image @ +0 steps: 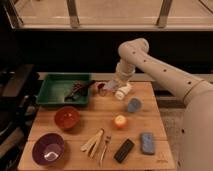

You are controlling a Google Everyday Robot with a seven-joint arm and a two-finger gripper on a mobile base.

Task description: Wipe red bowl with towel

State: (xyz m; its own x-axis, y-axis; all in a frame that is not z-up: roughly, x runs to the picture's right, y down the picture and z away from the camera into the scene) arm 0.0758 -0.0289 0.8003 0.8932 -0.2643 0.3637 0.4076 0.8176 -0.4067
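– Arm (165, 70) fills most of the right side, white, with its base cut off by the frame edge. Can you see its end?
– Barely. The gripper (111, 88) hangs high over the far edge of the table (97, 115), just right of the green tray (50, 95). How wide it stands, or whether it has hold of anything, I cannot tell. It merges with a tilted white cylinder (123, 91) and something red (102, 90) right beside it.
– And the red bowl (67, 118)?
– On the table's left half, just in front of the tray and well apart from the gripper. It sits upright, mouth up, in full view. It is round, so it has no long axis to speak of.
– What lies around it?
– A purple bowl (48, 150) sits nearer the front-left corner, also mouth up. Dark clutter (75, 91) lies in the tray, too murky to name. Bare wood lies between the red bowl and the gripper. To the right is a grey-blue lump (133, 105); cloth or cup, I cannot say. Then an orange ball (120, 121), wooden utensils (93, 141) with a fork (105, 146) beside them, a black bar (124, 150) and a blue block (147, 142).
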